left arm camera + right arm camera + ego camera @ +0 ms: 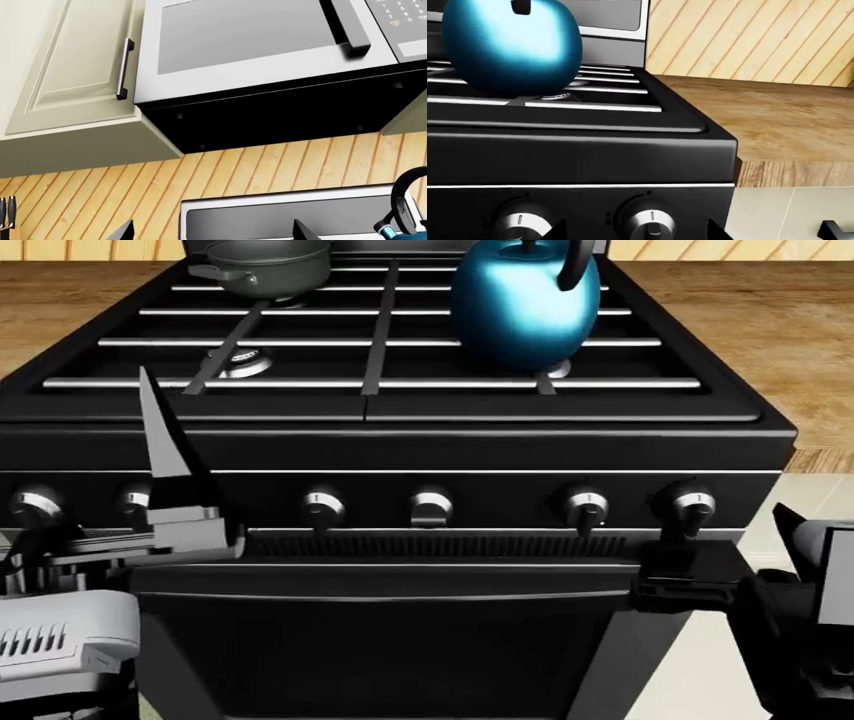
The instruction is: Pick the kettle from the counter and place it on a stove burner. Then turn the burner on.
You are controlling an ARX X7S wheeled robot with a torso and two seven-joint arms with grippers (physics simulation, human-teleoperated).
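Observation:
The teal-blue kettle (525, 305) stands upright on the front right stove burner (558, 368) of the black range; it also shows in the upper left of the right wrist view as a kettle (510, 45) on the grate. My right gripper (635, 232) is open, its fingertips on either side of the rightmost knob (650, 222) without touching it. In the head view the right gripper (687, 572) hangs just below that knob (691, 508). My left gripper (213, 232) is open and empty, pointing up toward the microwave. One of its fingers (163, 440) rises before the range's left front.
A dark grey pot (260, 262) sits on the back left burner. Several more knobs (430, 508) line the front panel. The wooden counter (767, 320) lies right of the range. A microwave (267, 45) and a cream cabinet (73, 65) hang overhead.

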